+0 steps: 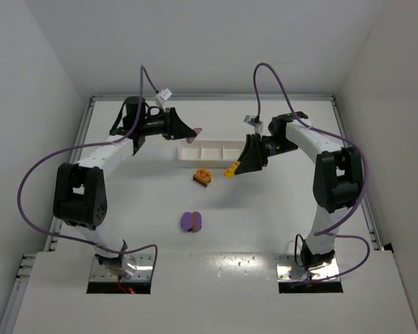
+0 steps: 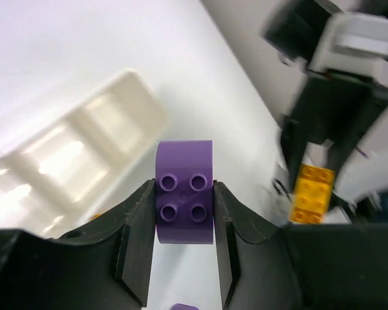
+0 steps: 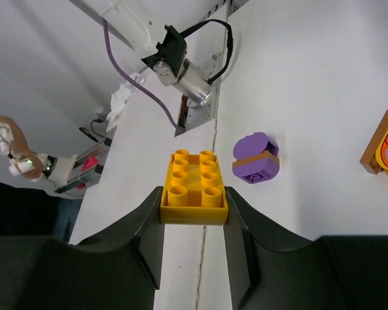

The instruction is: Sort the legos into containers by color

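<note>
While both arms hang at the ends of the tray (image 1: pixel 211 152), each move turns on how its brick lies from the nearest compartment. The tray's long axis runs left to right across the table, three compartments in a row, and I can make out no brick in any of them.

The left gripper (image 1: pixel 190 131) is clamped on a purple brick (image 2: pixel 184 194) just beyond the tray's left end, on its far side and raised above it. In the left wrist view the studs face the camera. The brick's longer side runs across the fingers, and its rounded end points away from the wrist. The left compartment is the closest, so a short move toward the tray's near side and down should put the brick over it.

The right gripper (image 1: pixel 242 165) grips a yellow brick (image 3: pixel 194 187) at the tray's right end, just off its near edge. This brick's long axis runs along the fingers, studs toward the wrist camera, tip pointing out and down. It looks very near the right compartment, so I cannot say which arm is nearer its drop.

An orange and brown piece (image 1: pixel 203 177) lies just on the near side of the tray, and a purple stack (image 1: pixel 191 222) sits well clear of it, nearer the arm bases.
</note>
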